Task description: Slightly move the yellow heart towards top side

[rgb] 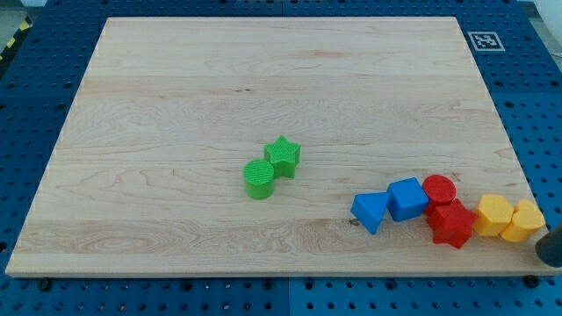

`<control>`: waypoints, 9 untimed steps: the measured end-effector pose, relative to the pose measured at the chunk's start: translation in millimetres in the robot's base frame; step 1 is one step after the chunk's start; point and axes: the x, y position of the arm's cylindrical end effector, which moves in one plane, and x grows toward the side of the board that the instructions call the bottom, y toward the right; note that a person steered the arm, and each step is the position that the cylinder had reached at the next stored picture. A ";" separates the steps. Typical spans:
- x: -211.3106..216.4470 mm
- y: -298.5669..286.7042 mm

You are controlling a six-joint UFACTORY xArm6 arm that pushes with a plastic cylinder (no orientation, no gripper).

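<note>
Yellow heart [527, 219] sits at table [176, 88] right edge, touching second yellow block [493, 215] beside red star [451, 226]. Our tip [551, 250] just below-right of heart; no hand fitted, so grip state n/a. Risk: push drags neighbours along. No legible text, only marker tag [486, 40]

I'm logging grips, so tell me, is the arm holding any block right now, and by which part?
Nothing is held. My tip is a bare rod at the view's bottom right, just beside the yellow heart; it can only push.
</note>
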 end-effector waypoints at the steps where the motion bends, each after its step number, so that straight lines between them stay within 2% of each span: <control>1: -0.1 -3.8; 6: -17.1 -21.8; 9: 3.9 -40.5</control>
